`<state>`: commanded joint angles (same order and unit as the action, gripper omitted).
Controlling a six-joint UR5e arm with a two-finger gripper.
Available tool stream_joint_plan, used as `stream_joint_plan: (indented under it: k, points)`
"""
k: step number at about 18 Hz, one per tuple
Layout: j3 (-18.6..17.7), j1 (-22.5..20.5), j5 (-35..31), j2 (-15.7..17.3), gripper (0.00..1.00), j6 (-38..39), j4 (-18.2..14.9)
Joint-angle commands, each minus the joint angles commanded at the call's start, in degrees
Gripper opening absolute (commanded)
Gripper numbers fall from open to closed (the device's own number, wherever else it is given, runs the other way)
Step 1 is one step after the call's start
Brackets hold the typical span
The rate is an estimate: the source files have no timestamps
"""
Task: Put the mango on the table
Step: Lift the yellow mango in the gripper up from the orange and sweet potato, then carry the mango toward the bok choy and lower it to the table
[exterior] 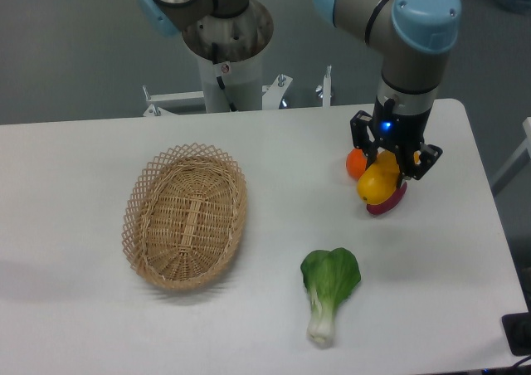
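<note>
Hand (390,166) gripping mango (377,184), wicker basket (186,216) holding nothing

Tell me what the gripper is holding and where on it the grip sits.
The gripper is shut on the mango, with its fingers clamped across the fruit's upper part; the lower end hangs free.

From my remote view, the gripper (388,164) covers the mango's (376,184) top; the orange (355,164) and purple vegetable (388,204) peek out behind it, mostly hidden.
</note>
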<state>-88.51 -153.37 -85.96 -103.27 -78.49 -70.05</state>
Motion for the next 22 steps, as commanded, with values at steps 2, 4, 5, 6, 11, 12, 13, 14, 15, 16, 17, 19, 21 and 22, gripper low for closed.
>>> stream_joint_plan:
  k: [2, 4, 5, 6, 11, 12, 13, 14, 15, 16, 17, 19, 21, 22]
  points:
    - [-0.35, 0.00, 0.09, 0.00, 0.43, 0.00, 0.17]
    - [-0.53, 0.00, 0.09, 0.00, 0.43, 0.26, 0.09]
    - [-0.53, 0.09, 0.09, -0.09, 0.43, 0.61, 0.17]
    - [-0.79, 0.26, 0.09, -0.17, 0.43, 0.70, 0.44]
    - [-5.27, 0.70, 0.26, -0.44, 0.43, 3.16, 9.22]
    - [-5.62, 0.70, 0.26, -0.44, 0.43, 3.16, 9.75]
    - [-5.71, 0.79, 0.26, -0.53, 0.43, 3.34, 9.93]
    - [-5.71, 0.79, 0.26, -0.88, 0.43, 3.51, 9.93]
    - [-5.71, 0.88, 0.26, -1.31, 0.43, 3.60, 10.02]
    - [-5.63, 1.05, 0.18, -1.49, 0.43, 3.60, 10.37]
    - [-5.71, 1.23, 0.18, -1.93, 0.43, 3.52, 11.33]
    - [-6.32, 1.32, 0.09, -3.33, 0.43, 3.52, 15.53]
    - [-6.42, 1.32, 0.17, -5.61, 0.42, 3.60, 20.02]
    - [-6.42, 1.41, 0.26, -6.41, 0.41, 4.04, 21.34]
